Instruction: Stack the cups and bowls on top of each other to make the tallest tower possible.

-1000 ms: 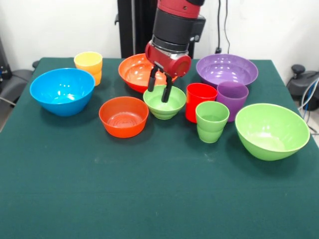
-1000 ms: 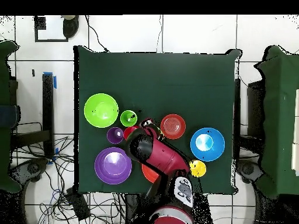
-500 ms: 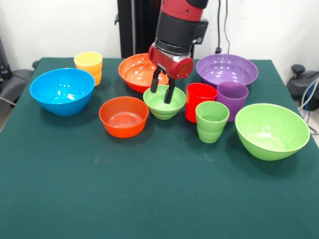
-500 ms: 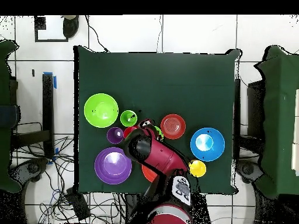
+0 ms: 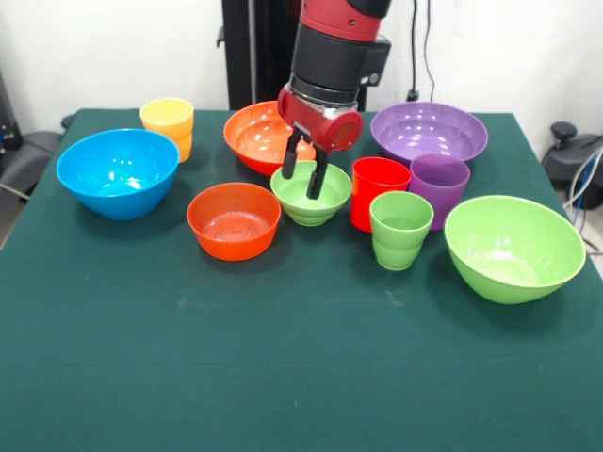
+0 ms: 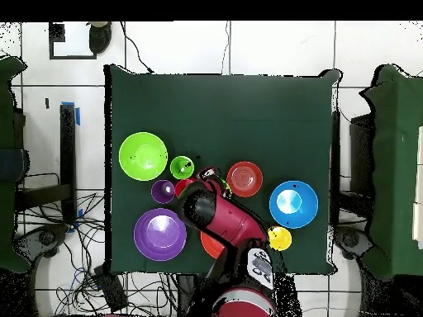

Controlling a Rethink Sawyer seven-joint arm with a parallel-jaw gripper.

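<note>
Two dark fingers of the tool (image 5: 304, 170) spread apart straddle the small green bowl's (image 5: 311, 194) far rim; overhead, the arm (image 6: 221, 219) hides that bowl, and the red cup (image 5: 379, 191) beside it barely shows.

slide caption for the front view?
Sawyer gripper open over the small green bowl, among unstacked cups and bowls.

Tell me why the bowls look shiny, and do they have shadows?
Front view: the blue bowl, the large orange bowl and the purple bowl carry pale glints from light above, and soft, faint shadows sit under the cups and bowls on the green table. Overhead view: the blue bowl has a bright spot in its middle, and the arm hides several pieces.
</note>
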